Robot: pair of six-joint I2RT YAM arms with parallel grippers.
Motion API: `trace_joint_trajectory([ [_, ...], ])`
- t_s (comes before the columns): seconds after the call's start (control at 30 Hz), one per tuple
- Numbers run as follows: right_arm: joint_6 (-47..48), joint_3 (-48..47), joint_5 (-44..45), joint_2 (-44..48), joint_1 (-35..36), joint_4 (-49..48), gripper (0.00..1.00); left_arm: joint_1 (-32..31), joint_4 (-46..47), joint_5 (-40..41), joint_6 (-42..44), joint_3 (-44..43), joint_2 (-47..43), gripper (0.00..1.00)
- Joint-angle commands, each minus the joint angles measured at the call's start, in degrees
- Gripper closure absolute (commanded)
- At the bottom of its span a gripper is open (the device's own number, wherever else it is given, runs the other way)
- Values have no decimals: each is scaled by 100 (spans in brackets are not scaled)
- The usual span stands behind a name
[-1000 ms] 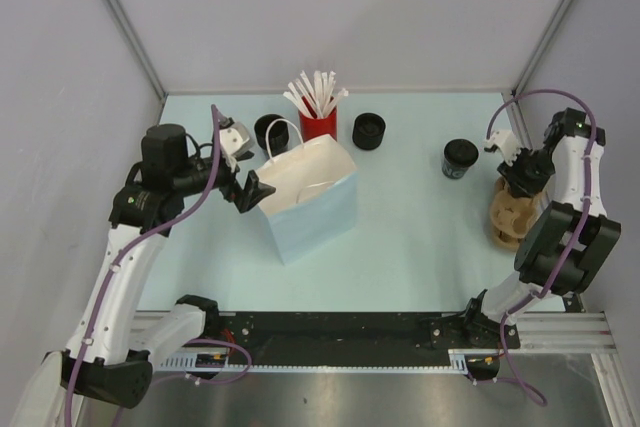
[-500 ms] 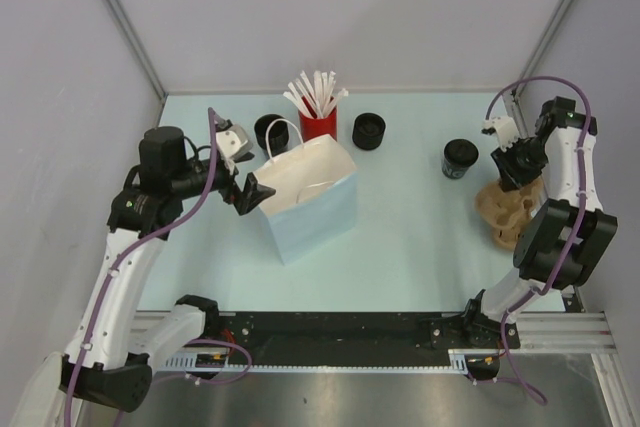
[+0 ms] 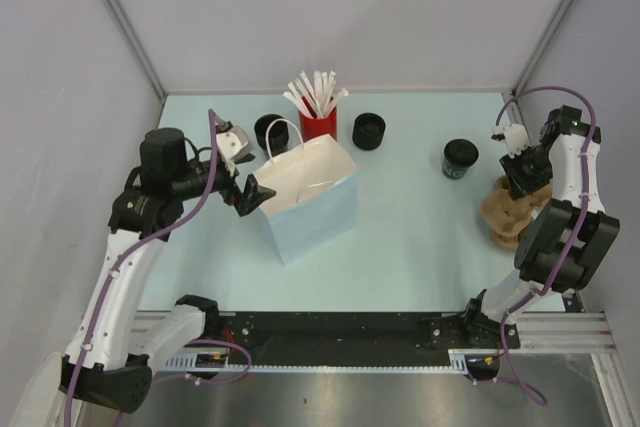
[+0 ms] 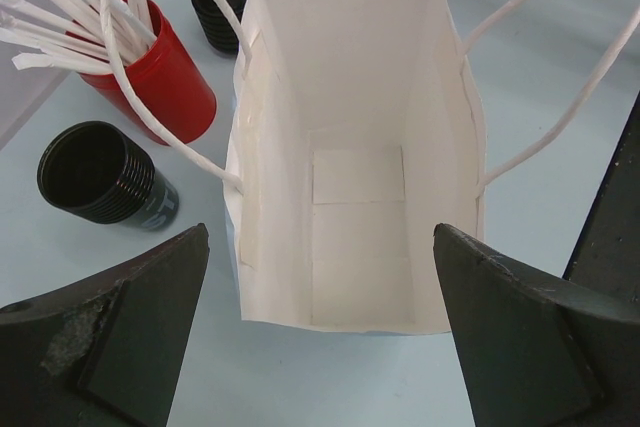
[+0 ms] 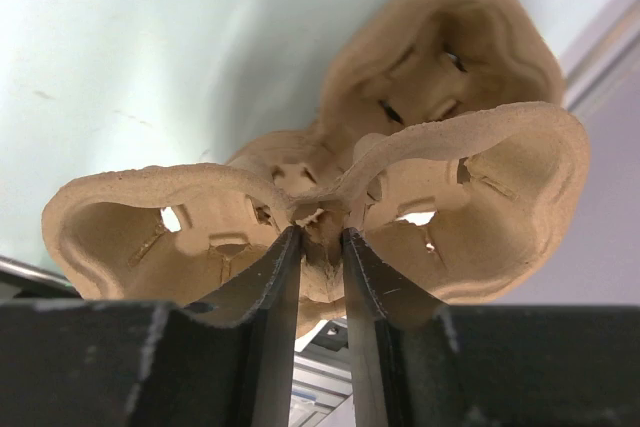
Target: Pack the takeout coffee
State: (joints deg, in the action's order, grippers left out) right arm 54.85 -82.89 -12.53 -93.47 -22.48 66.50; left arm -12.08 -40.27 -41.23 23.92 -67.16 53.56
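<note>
Right gripper point(image 5: 320, 245) is clamped on the tray point(image 5: 450, 147) at its centre ridge. Left gripper point(image 4: 320, 237) hangs wide open over the bag point(image 4: 340, 67). Coffee point(image 3: 460, 158) stands far right, just left of the tray, untouched. We judge: hold the ridge firmly, keep the tray level and clear of the coffee. Versus a second ago, the right gripper sits slightly farther back and the tray has turned a little. The left gripper is unmoved.

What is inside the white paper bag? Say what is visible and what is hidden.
Nothing: the left wrist view looks down into the white paper bag and shows only its bare folded floor. The near wall's inner face is hidden.
</note>
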Motion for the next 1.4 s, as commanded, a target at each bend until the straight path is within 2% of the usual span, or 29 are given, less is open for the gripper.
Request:
trace_joint_trajectory([
  [0.0,-168,1,216,224,-125,-295,74,39,169,-218,-107,45,-91,1],
  [0.37,-185,124,190,57,-152,-392,69,47,169,-236,-125,45,-83,1],
  [0.47,-185,150,181,57,-143,-401,62,39,169,-236,-125,45,-83,1],
  [0.6,-141,194,243,101,-125,-392,46,47,177,-236,-133,45,-83,1],
  [0.77,-115,256,234,136,-151,-348,37,39,160,-245,-125,36,-83,1],
  [1.13,-334,335,67,-110,-125,-559,33,47,186,-236,-116,106,-153,0],
  [1.37,-493,388,207,-259,130,-656,33,39,169,-210,-133,97,-153,1],
])
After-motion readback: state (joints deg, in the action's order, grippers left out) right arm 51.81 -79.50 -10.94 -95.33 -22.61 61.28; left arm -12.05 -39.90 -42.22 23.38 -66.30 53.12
